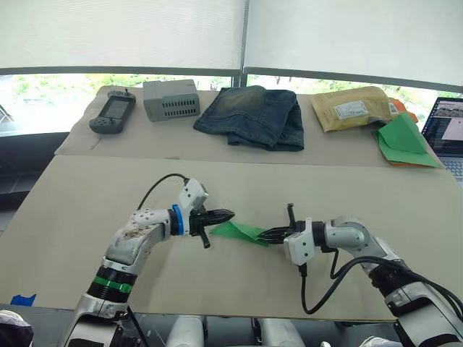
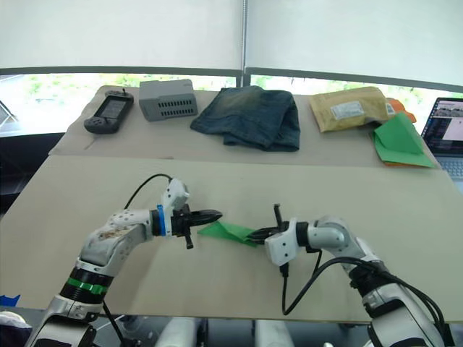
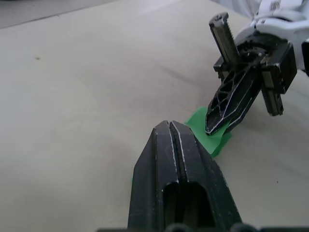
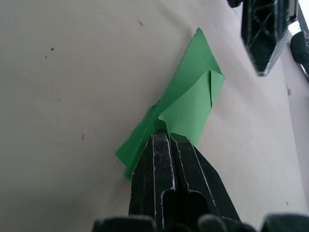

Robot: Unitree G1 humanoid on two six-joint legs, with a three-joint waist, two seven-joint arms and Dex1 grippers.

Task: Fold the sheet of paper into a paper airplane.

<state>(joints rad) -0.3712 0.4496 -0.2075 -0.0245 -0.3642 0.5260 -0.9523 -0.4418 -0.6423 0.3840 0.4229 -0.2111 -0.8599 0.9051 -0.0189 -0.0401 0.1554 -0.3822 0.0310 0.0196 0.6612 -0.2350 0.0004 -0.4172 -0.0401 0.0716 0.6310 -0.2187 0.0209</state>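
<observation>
Green sheet of paper [image 4: 186, 106] in right tool [image 4: 166, 137]

Two tables: the near table [image 1: 87, 217] and, behind it, a far table [image 1: 145, 137]. On the near table lies one sheet of paper [image 1: 242, 231], with two grippers at it: the left gripper [image 1: 221, 215] and the right gripper [image 1: 266, 233]. On the far table sit one handheld console [image 1: 113, 112], one grey box [image 1: 171, 99], one pair of jeans [image 1: 253, 116], one padded envelope [image 1: 351, 107] and one green triangular paper [image 1: 404, 141]. Beside the far table stands one laptop [image 1: 448, 130].
</observation>
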